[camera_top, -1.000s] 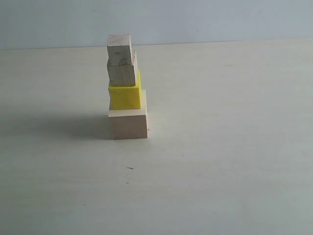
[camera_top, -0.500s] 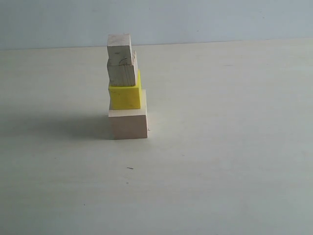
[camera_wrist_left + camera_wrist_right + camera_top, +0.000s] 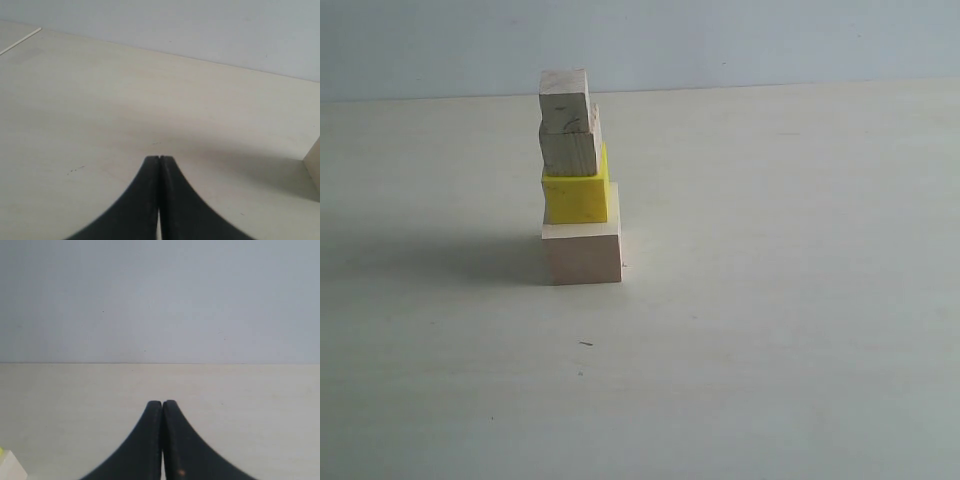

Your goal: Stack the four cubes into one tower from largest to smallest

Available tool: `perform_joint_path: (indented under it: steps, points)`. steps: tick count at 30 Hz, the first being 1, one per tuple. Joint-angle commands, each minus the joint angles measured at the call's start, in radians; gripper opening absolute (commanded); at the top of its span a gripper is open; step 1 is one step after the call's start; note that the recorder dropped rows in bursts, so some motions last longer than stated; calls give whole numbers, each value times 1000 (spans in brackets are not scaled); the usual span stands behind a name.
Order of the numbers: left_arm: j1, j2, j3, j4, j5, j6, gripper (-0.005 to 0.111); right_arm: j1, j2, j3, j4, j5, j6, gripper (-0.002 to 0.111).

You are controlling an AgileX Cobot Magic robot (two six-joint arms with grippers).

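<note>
The tower (image 3: pixel 575 180) stands on the pale table (image 3: pixel 770 300), left of the middle and toward the far side in the exterior view, with the light blue-grey wall (image 3: pixel 740 40) behind it. All four cubes are in one column. The large pale wooden cube (image 3: pixel 582 255) sits on the table at the base. The yellow cube (image 3: pixel 575 198) rests on it, the medium grainy wooden cube (image 3: pixel 569 152) rests on the yellow one, and the small wooden cube (image 3: pixel 565 98) is on top. The cubes are not centred on one another. Their left faces line up nearly flush, so each level steps inward on the right. A soft shadow (image 3: pixel 440 255) stretches from the base across the table to the left, and a small dark speck (image 3: pixel 586 343) lies on the table in front of the tower.

The left end effector (image 3: pixel 159 159) is clenched, its two black fingers pressed tip to tip with nothing between them. It hangs over bare table, apart from a pale wooden face that shows at the frame's edge.

The right end effector (image 3: pixel 162 401) is likewise clenched and empty, pointing toward the wall over bare table. A pale corner with a fleck of yellow peeks in at the frame's edge, too little to tell which cube it is.
</note>
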Motion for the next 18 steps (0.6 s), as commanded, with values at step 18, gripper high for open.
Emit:
perform_joint_path:
  steps: [18]
  points:
    - [-1, -6, 3, -6, 1, 1, 0, -3, -17, 3, -33, 89, -26, 0]
